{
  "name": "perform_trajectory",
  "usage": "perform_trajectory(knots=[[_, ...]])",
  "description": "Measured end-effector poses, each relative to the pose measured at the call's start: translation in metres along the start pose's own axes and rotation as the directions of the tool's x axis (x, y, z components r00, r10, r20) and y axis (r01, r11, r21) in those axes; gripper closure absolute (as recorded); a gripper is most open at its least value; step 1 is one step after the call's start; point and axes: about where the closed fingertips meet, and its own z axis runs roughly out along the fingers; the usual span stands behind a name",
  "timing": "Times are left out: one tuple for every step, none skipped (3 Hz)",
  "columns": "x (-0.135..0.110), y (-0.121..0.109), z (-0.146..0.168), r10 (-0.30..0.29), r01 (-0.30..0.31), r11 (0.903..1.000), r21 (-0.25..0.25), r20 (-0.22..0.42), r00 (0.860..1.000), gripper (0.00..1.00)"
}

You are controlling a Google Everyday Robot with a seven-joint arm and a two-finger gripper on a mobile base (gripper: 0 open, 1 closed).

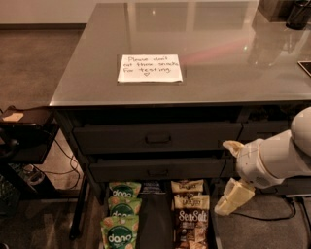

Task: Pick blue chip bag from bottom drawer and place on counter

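Note:
The bottom drawer [156, 224] stands pulled open below the counter [228, 53]. The blue chip bag [151, 187] lies at the drawer's back, between the two rows of bags; only its top edge shows. My gripper [232, 171] hangs in front of the drawer fronts, to the right of the open drawer and above its right edge. Its two cream fingers [234, 197] are spread apart and hold nothing. It is well to the right of the blue bag and does not touch it.
Green "dang" bags [120, 214] fill the drawer's left row and brown "SeaSalt" bags [189, 214] its right row. A white handwritten note [149, 68] lies on the counter. Dark objects [296, 14] stand at the counter's back right. A small dark side shelf [24, 127] is at left, with cables under it.

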Motion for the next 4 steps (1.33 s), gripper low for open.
perform_trajectory(knots=[[0.000, 0.000, 0.000, 0.000, 0.000, 1.0000, 0.000, 0.000, 1.000, 0.00], [0.017, 0.000, 0.014, -0.018, 0.018, 0.9995, 0.025, -0.002, 1.000, 0.00], [0.044, 0.005, 0.053, -0.049, 0.049, 0.9977, 0.047, 0.003, 0.999, 0.00], [0.065, 0.005, 0.098, -0.060, 0.059, 0.9962, 0.064, 0.022, 0.998, 0.00]])
